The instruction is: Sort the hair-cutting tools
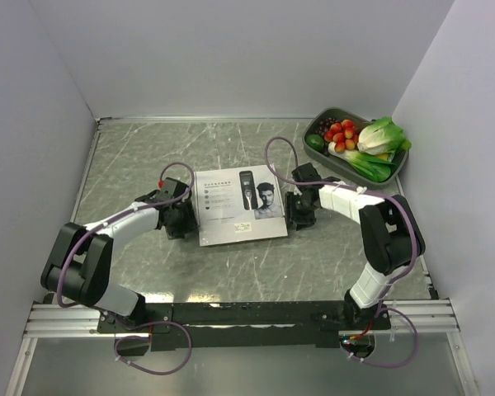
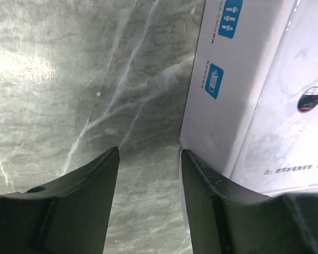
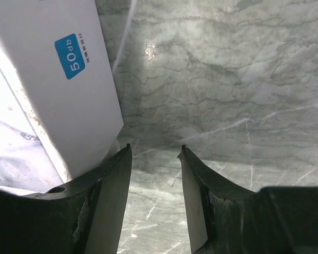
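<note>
The clipper, its attachment and the small bits are out of view. A white cardboard box (image 1: 238, 205) printed with a clipper and a man's face lies flat in the middle of the table. My left gripper (image 1: 184, 217) sits at the box's left side, open and empty; in the left wrist view (image 2: 149, 153) its right finger (image 2: 201, 174) is against the box corner (image 2: 244, 106). My right gripper (image 1: 297, 213) sits at the box's right side, open and empty; in the right wrist view (image 3: 155, 150) its left finger (image 3: 114, 169) is beside the box side (image 3: 69, 95).
A dark tray (image 1: 400, 169) of toy vegetables and fruit stands at the back right corner. Grey walls enclose the marble table (image 1: 148, 157) on three sides. Purple cables loop over both arms.
</note>
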`<state>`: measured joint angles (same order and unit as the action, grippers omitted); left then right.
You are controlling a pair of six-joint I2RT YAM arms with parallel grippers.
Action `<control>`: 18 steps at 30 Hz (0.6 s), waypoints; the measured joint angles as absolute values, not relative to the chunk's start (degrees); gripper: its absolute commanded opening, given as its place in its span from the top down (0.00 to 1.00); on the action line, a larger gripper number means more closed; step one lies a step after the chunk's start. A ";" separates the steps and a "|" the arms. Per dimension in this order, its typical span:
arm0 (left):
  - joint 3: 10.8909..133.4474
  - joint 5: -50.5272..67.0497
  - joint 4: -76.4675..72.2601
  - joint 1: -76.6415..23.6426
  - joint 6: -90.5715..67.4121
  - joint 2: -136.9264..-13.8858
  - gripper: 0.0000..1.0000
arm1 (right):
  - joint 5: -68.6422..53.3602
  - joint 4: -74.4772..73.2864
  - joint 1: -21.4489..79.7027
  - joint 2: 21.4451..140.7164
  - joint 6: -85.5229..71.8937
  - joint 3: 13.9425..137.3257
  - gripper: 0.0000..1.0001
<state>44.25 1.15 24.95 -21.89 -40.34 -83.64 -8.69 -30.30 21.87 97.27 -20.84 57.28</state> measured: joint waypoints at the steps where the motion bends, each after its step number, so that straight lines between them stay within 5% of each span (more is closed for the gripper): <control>1: 44.51 0.99 25.15 -21.91 -40.07 -83.90 0.42 | -8.32 -30.35 21.96 97.21 -20.95 57.28 0.49; 18: 48.62 -0.43 28.03 -22.70 -39.35 -84.64 0.39 | -3.33 -34.65 23.29 87.74 -21.17 57.06 0.48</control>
